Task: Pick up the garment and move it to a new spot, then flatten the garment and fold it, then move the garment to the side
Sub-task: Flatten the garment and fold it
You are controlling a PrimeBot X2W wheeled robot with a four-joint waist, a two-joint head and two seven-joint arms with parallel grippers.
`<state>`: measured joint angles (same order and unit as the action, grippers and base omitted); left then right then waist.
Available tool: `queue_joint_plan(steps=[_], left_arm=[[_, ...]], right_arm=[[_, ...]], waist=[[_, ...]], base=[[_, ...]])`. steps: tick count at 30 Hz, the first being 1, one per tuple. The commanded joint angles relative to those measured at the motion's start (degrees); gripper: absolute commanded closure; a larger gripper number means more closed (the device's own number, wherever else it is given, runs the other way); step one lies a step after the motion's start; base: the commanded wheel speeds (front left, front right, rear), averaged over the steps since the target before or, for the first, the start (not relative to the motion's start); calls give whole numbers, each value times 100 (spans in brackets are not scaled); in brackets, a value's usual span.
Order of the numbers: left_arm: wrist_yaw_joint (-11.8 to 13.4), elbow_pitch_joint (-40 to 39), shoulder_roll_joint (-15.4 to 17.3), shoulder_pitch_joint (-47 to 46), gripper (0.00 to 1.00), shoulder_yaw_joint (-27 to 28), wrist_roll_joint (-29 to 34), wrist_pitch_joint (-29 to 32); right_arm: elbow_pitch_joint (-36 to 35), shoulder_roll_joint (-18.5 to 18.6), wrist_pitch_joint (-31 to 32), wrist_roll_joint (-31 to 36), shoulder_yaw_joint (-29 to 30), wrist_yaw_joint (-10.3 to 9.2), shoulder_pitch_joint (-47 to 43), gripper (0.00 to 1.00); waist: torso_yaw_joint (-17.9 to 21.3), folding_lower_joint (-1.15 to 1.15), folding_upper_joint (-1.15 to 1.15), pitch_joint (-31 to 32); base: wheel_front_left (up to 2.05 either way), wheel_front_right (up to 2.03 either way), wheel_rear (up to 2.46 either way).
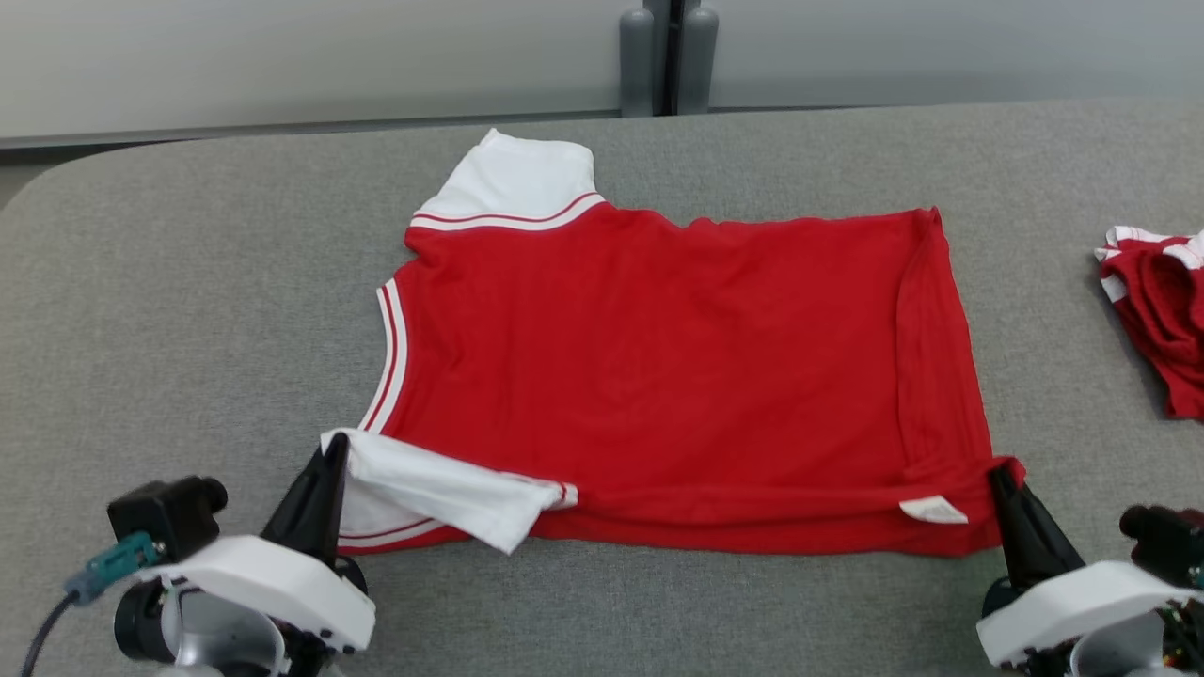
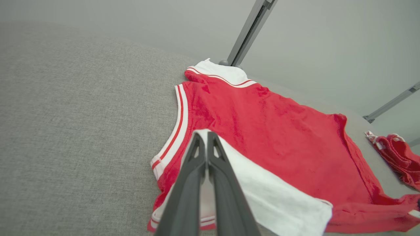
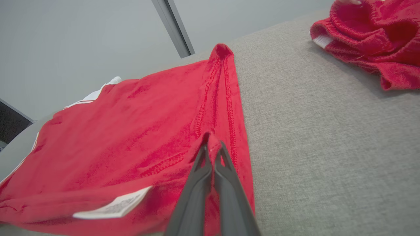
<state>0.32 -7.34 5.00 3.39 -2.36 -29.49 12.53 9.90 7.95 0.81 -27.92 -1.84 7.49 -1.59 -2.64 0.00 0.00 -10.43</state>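
At the lower left of the head view the left gripper (image 1: 336, 444) is seen closed, its two dark fingers pressed together on the tip of a white sleeve (image 1: 442, 494) that is doubled back over the red cloth. At the lower right the right gripper (image 1: 999, 473) is likewise shut, and a red corner of the hem is pinched in it (the right wrist view shows the fabric bunched at the tips). Just left of that corner a white label (image 1: 933, 510) is turned up on the near edge.

The garment (image 1: 658, 357) is spread on the grey table (image 1: 188, 282) across the middle of the frame, its long axis running left to right: neckline and sleeves at the left end, hem at the right. Its near edge is thus held at both ends, one corner per arm, and the whole body extends up the frame from the jaws. A fold is judged to be under way, and it turns on this: the near edge has to be carried up the frame, across the short axis, toward the far edge, both corners level. The left arm is nearer the sleeve end, the right arm the hem end.

Farther up, the other sleeve (image 1: 517, 179) is laid flat. At the right edge some crumpled red clothing (image 1: 1157, 310) is seen, well apart. Beyond the table a grey post (image 1: 668, 56) is visible.
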Motion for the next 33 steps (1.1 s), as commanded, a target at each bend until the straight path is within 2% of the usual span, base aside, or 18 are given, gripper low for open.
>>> queue_joint_plan(steps=[1,6,7,8,9,12,14,15,19,22,28,33], left_arm=[[-90,298,97,-394,100,77,-81,-27],[-235,1053,148,-1139,100,120,-214,-40],[-247,1149,151,-1292,100,143,-224,-122],[-243,1265,138,-1412,67,168,-238,-188],[-233,1390,143,-1458,0,152,-198,-212],[-242,1522,162,-1582,0,155,-57,-545],[-168,1497,178,-1545,0,140,186,-979],[-168,1497,178,-1545,0,140,186,-979],[12,1384,153,-1337,0,118,726,-2059],[147,1298,124,-1154,0,59,1034,-2516],[286,1098,122,-536,0,-60,1437,-2726],[330,1065,188,-172,0,-142,1571,-2728]], right_arm=[[38,73,93,35,-48,0,304,100],[212,184,19,-32,-143,0,884,100],[249,187,-24,-33,-187,0,954,92],[268,201,-95,-6,-226,0,1023,53],[262,230,-193,29,-294,0,1093,0],[87,333,-678,195,-439,0,1256,0],[-34,393,-1066,411,-481,0,1241,0],[-34,393,-1066,411,-481,0,1241,0],[-315,440,-1445,899,-361,0,1122,0],[-547,404,-1515,1230,-218,0,889,0],[-913,288,-1441,1564,-175,-1,218,0],[-1036,209,-1309,1527,-222,0,-119,0]], waist=[[176,0,0,-308],[212,0,0,-580],[213,0,0,-626],[217,0,0,-675],[222,0,0,-706],[229,0,0,-778],[233,0,0,-777],[233,0,0,-777],[228,0,0,-662],[201,0,0,-496],[230,0,0,-149],[253,0,0,-25]], base=[[0,0,0],[0,0,0],[0,0,0],[0,0,0],[0,0,0],[0,0,0],[0,0,0],[0,0,0],[0,0,0],[0,0,0],[0,0,0],[0,0,0]])
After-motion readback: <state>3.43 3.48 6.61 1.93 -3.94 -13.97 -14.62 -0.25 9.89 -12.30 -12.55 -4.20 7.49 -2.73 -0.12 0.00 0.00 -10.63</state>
